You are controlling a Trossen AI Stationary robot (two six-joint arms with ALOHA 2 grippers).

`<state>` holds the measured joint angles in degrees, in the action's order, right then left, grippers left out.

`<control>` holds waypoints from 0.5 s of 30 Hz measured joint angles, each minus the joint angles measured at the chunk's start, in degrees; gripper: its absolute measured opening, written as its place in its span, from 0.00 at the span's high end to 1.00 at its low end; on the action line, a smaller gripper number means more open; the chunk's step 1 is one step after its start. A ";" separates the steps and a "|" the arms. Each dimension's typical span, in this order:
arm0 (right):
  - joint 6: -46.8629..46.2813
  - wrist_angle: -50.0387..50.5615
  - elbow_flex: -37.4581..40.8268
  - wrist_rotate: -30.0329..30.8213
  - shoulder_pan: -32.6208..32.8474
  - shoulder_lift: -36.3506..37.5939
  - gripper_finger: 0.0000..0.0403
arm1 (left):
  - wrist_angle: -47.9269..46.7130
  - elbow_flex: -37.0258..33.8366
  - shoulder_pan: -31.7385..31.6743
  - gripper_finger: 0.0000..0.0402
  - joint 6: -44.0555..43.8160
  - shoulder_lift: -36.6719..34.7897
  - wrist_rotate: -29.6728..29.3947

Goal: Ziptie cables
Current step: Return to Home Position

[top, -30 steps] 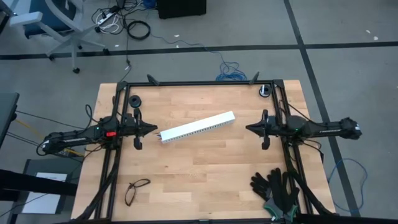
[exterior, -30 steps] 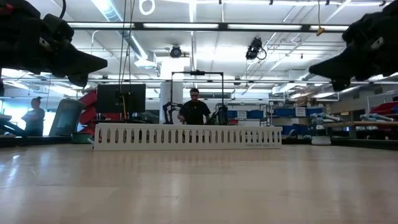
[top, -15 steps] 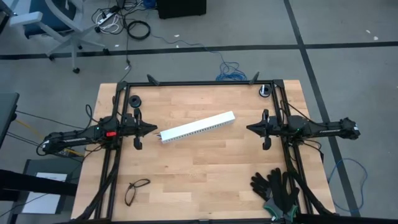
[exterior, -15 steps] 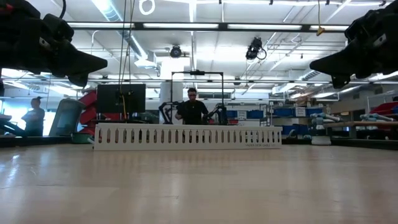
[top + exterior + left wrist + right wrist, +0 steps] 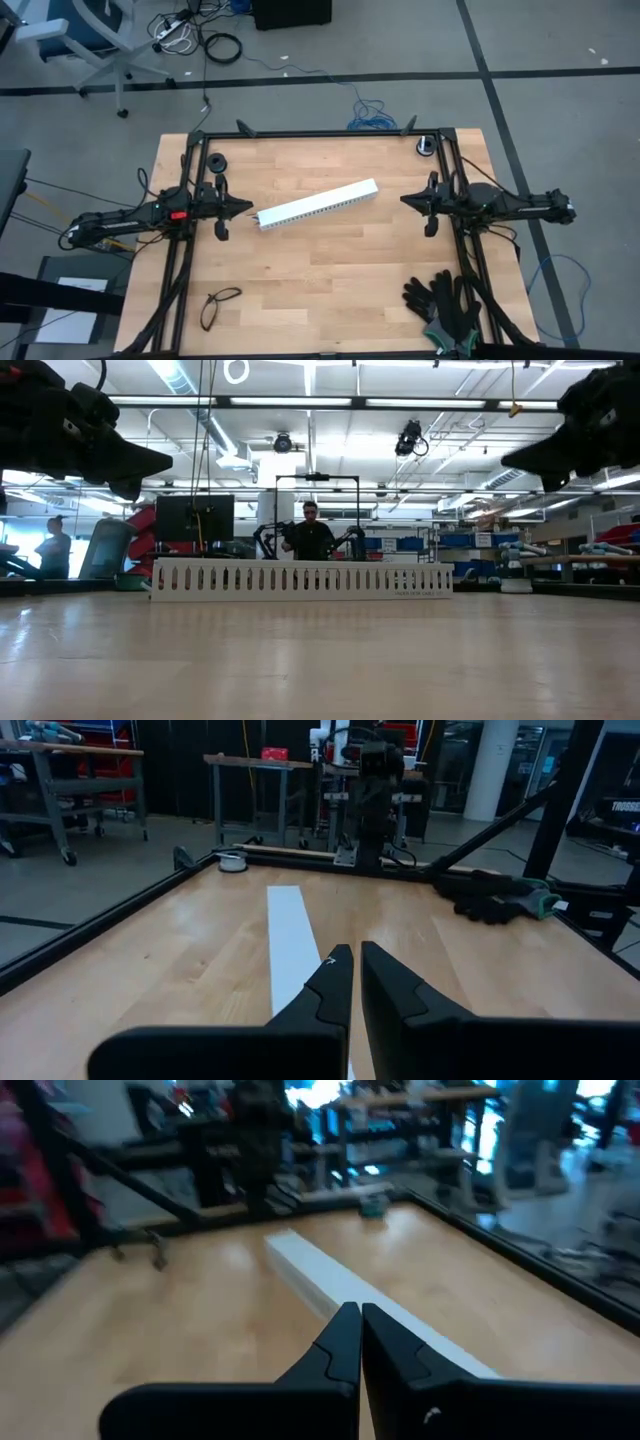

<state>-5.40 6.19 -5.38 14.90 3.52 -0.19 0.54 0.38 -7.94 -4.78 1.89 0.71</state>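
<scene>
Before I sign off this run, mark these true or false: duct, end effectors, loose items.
1. The white duct lies between the left end effector and the right end effector, touching neither. True.
2. The right end effector grips the duct. False: it is shut, empty, apart from it.
3. The gloves lie on the table, on the robot's right. True.
4. The glasses rest on the duct. False: they lie on the table, apart.
</scene>
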 joint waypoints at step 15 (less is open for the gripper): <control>3.04 -9.27 4.82 -0.35 2.04 -0.80 1.00 | 0.02 0.00 0.08 1.00 -0.04 -0.04 0.00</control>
<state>-2.36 -3.08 -0.56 14.55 5.56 -1.00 0.56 0.38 -7.86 -4.82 1.85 0.71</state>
